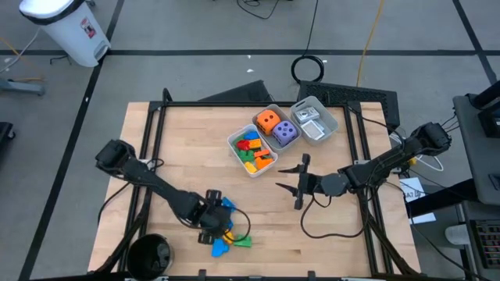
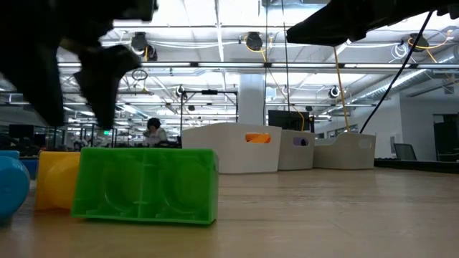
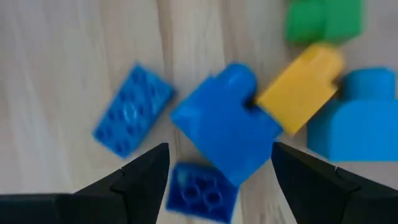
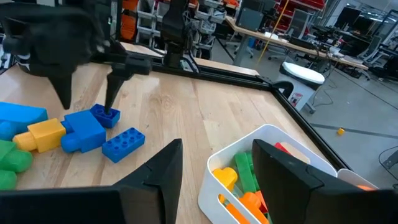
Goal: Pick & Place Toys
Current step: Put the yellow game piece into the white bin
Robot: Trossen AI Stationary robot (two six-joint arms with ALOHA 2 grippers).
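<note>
Left tool [image 1: 212,221] hovers open and empty over loose bricks [image 1: 226,236] at the worktop's [image 1: 195,148] six o'clock; right tool [image 1: 292,187] hangs open, empty, toward three; beyond, filled trays [image 1: 251,152] with dice [image 1: 275,126] near twelve.

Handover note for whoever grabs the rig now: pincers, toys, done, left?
Left pincer: open, empty, over the loose pile, blue brick between its fingers.
Right pincer: open, empty, mid-table beside the trays.
Done: mixed bricks in one tray; orange die and purple die in the next.
Left: blue, yellow brick and green brick near the front edge.
</note>
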